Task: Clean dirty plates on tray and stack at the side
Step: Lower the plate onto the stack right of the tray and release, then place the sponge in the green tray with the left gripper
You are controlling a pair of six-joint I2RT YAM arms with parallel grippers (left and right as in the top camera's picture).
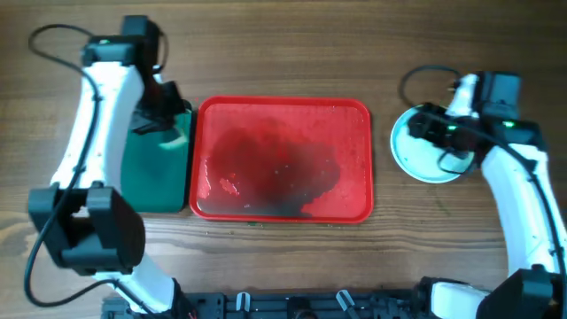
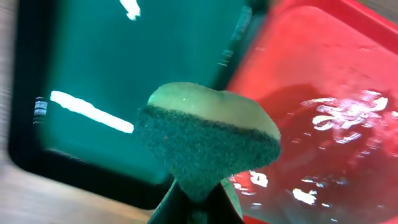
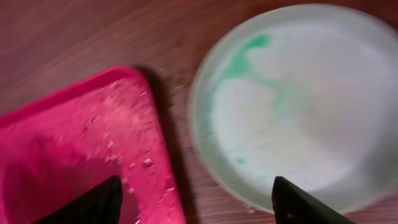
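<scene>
At the far left, the left gripper (image 1: 165, 110) hangs over the top right corner of the green tray (image 1: 151, 182), which lies on the wooden table (image 1: 292, 53) against the left side of the red tray (image 1: 282, 108). In the left wrist view its fingers (image 2: 166, 208) are pinched together on the lower end of a sponge (image 2: 208, 134). The sponge stands up from them, with its dark green scouring face toward the camera and a pale yellow-green layer on top. Behind the sponge are the shiny floor of the green tray (image 2: 124, 68) and, to its right, the wet floor of the red tray (image 2: 323, 124).

In the middle of the table, the red tray lies flat with its long sides left to right. Its floor glistens with water and has a dark smudge toward the centre and lower edge.

To the right, a pale plate (image 1: 416, 158) rests on the wood near the red tray's right rim, with a strip of table between them. The right gripper (image 1: 432, 131) hovers above its upper part, and the arm covers the plate's right side. I cannot tell whether more plates lie under it. In the blurred right wrist view the right gripper (image 3: 196, 183) is spread wide, its two dark fingers far apart and nothing between them. Below it, the plate (image 3: 298, 112) shows a green smear near its upper left rim, and the corner of the red tray (image 3: 81, 143) lies just to its left.
</scene>
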